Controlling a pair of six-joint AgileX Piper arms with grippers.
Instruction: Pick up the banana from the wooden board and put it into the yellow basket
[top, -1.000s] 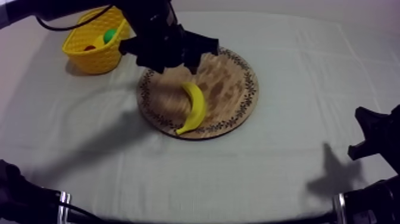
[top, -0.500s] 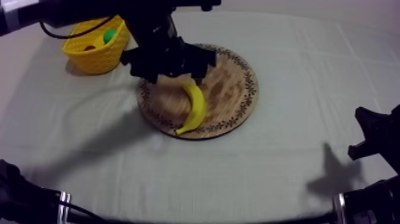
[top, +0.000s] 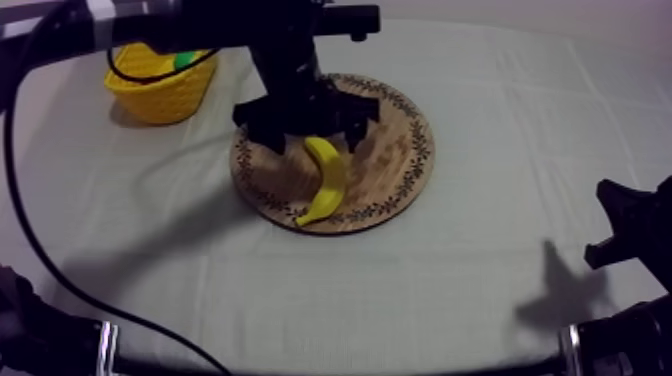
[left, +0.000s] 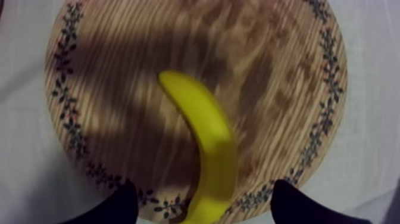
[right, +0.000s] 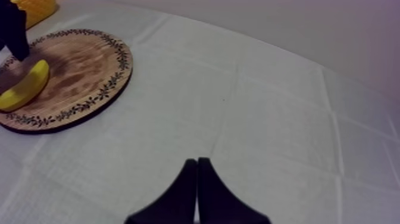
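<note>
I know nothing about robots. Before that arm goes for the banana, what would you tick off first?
1. Left hand open: ok, its fingers stand apart.
2. Left hand lined up: ok, in the left wrist view one finger shows at each side of the banana.
3. Banana free to lift: ok, it lies alone on the wooden board.
4. Left hand low enough to close: not yet.
5. Room in the yellow basket: cannot tell, the arm hides part of it.
6. Right hand out of the way: ok, shut, over bare cloth away from the board.
</note>
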